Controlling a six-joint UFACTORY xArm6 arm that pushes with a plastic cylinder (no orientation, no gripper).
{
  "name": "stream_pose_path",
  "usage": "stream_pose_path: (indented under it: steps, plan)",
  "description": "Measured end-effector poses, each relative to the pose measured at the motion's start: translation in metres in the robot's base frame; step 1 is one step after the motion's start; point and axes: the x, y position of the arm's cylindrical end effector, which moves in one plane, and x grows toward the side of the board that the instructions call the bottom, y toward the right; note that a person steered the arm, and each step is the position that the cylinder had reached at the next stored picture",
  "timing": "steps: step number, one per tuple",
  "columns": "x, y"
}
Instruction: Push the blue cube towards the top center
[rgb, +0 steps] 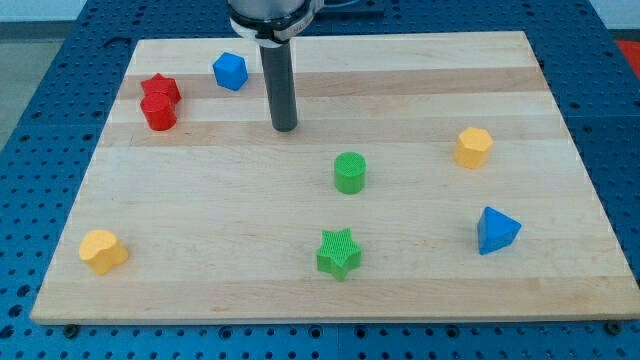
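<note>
Camera view | my tip (285, 127) — right of, below blue cube (230, 71) | apart — end effector state: cannot tell

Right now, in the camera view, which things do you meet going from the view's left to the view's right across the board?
Yellow heart block → blue cube → my tip → yellow hexagon block → blue triangle block. I leave out the two red blocks and the two green blocks, because each pair overlaps in this direction.

A pale wooden board (420, 90) of glued strips lies on a blue perforated table (40, 90) — rows of small holes show on every side — under even, soft light.
</note>
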Motion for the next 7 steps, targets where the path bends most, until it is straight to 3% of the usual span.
stream_pose_path:
  steps: [1,3,5,7]
  plan:
    - [0.0,-0.005]
    - [0.005,0.048]
    - [-0.066,-0.026]
    - [-0.079,-0.124]
